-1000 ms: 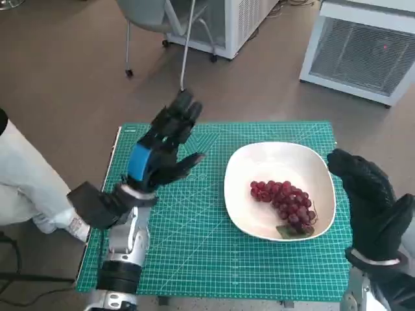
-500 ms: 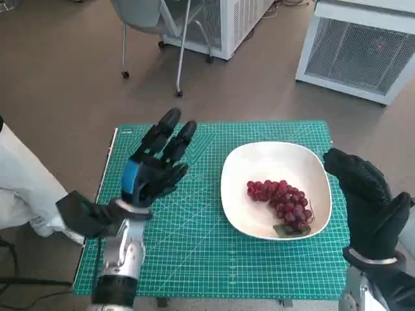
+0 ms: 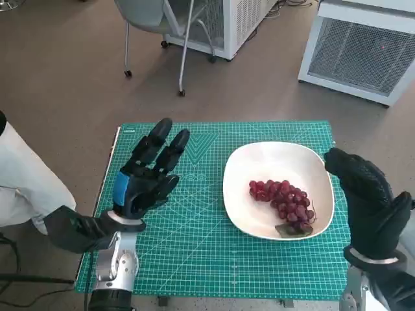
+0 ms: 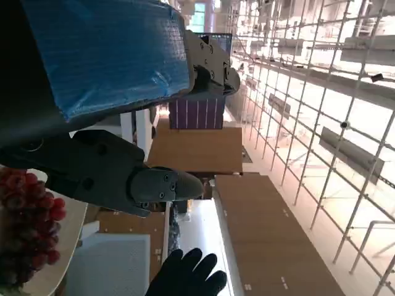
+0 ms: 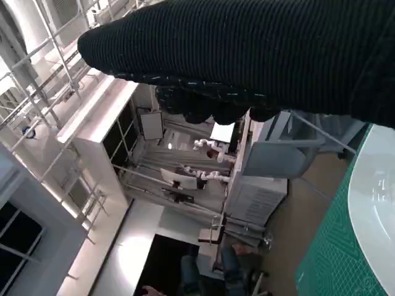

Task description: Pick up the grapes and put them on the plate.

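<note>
Resting on the white plate (image 3: 259, 162), the grapes (image 3: 284, 199) lie toward its near right side, on the green cutting mat (image 3: 201, 240). My left hand (image 3: 144, 175) hovers above the mat, well left of the plate, fingers spread and holding nothing. My right hand (image 3: 363, 201) sits just beside the plate's right rim; its fingers seem loosely apart, grasping nothing, though the glove hides much.

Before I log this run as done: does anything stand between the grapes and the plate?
No. The grapes already lie in the white plate. The left hand hovers over the green mat, holding nothing; the right hand is beside the plate's rim.
</note>
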{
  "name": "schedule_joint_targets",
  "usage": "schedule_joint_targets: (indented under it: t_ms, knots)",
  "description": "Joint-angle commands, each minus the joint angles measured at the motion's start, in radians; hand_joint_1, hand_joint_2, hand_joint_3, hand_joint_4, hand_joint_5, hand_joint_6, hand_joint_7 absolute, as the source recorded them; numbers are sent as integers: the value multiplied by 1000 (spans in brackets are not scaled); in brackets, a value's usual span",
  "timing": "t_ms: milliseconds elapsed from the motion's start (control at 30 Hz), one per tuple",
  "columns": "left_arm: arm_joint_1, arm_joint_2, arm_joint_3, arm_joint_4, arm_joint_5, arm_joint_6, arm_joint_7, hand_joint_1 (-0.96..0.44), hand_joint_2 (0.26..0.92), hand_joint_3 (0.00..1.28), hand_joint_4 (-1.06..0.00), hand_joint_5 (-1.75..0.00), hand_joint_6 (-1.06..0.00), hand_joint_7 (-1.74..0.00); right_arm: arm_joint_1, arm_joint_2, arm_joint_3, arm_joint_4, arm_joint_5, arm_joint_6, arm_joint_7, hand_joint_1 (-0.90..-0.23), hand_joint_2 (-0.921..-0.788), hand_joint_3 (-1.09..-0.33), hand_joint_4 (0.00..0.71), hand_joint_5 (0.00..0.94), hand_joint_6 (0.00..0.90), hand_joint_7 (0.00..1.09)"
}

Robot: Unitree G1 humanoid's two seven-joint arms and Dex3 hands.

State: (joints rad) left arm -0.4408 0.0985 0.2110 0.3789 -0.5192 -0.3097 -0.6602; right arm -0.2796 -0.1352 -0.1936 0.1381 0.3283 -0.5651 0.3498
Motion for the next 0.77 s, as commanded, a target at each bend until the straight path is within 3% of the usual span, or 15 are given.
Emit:
schedule_joint_targets:
  t_ms: [33, 367, 633, 767]
  knots:
    - [14, -3, 3, -27, -5, 15, 2, -416, 921, 294, -240, 0, -315, -22, 16, 1, -2, 7, 0, 16, -5, -480, -921, -532, 531, 0, 185, 590]
    - [46, -6, -1, -82, -17, 57, 1, -363, 921, 270, -230, 0, -307, -20, 17, 5, 2, 6, -7, 12, -9, -478, -921, -530, 531, 0, 184, 590]
    - [68, 22, -9, -86, 29, 15, -33, -71, 920, 184, -194, 0, -294, -18, 17, 4, 2, 6, -12, 11, -13, -477, -921, -531, 533, 1, 183, 589]
    - [72, 38, -11, -82, 53, -15, -46, -4, 921, 170, -182, 0, -284, -13, 16, 3, 1, 7, -14, 11, -13, -478, -921, -531, 533, 1, 183, 589]
